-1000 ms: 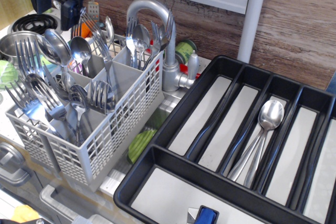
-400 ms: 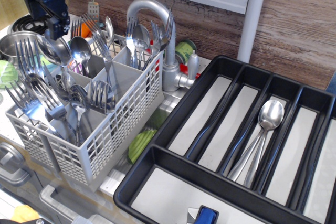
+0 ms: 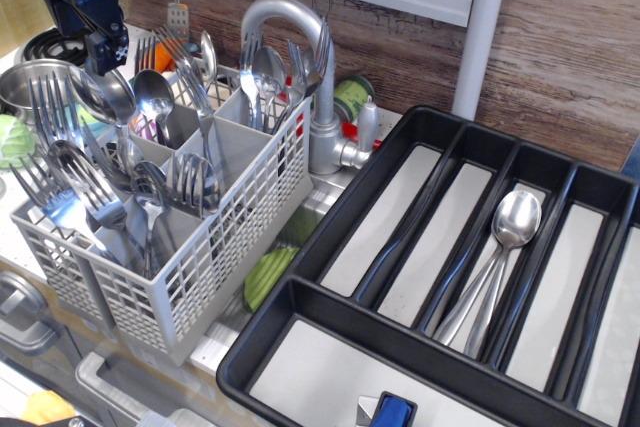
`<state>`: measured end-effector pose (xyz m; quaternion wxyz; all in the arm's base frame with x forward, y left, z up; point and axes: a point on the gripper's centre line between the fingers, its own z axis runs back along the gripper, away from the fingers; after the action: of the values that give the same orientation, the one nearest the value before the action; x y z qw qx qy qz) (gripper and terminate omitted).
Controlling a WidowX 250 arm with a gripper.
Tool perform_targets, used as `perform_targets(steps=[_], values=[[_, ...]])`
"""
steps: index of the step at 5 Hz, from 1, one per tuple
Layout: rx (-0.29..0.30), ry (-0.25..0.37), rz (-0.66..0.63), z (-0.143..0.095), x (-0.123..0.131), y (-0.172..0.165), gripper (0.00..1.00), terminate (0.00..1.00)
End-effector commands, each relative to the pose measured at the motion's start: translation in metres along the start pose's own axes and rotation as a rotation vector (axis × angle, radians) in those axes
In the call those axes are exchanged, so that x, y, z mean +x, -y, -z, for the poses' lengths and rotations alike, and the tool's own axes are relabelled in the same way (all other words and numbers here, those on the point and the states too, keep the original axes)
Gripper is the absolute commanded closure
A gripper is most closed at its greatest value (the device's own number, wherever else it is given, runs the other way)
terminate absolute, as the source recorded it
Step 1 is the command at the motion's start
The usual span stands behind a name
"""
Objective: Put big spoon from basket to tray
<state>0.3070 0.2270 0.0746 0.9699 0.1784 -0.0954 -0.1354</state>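
The light grey lattice basket [image 3: 215, 247] stands at the left, full of upright steel forks and spoons. A big spoon [image 3: 106, 95] with a wide oval bowl stands in its back left compartment, beside a smaller spoon [image 3: 153, 93]. My dark gripper [image 3: 92, 42] hangs at the top left, just above the big spoon's bowl and not touching it. Its fingers look open and hold nothing. The black tray [image 3: 330, 222] lies at the right. Two big spoons [image 3: 513, 220] lie in one of its long compartments.
A grey tap [image 3: 305, 57] rises right behind the basket. More forks and spoons [image 3: 268, 72] stand in the back compartments. A steel pot [image 3: 25, 87] and a stove ring [image 3: 60, 42] are at the far left. A white post [image 3: 480, 32] stands behind the tray.
My gripper has moved slightly left and a little down, from above the basket's back left corner to just above the big spoon there. The cutlery has not moved.
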Motion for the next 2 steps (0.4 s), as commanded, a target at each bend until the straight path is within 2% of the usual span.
perform_targets(steps=[1,2], values=[[-0.007,0.043,-0.013,0.002,-0.005,-0.004,0.0,0.0],[-0.038,0.074,-0.053,0.011,-0.007,0.013,0.0,0.0]])
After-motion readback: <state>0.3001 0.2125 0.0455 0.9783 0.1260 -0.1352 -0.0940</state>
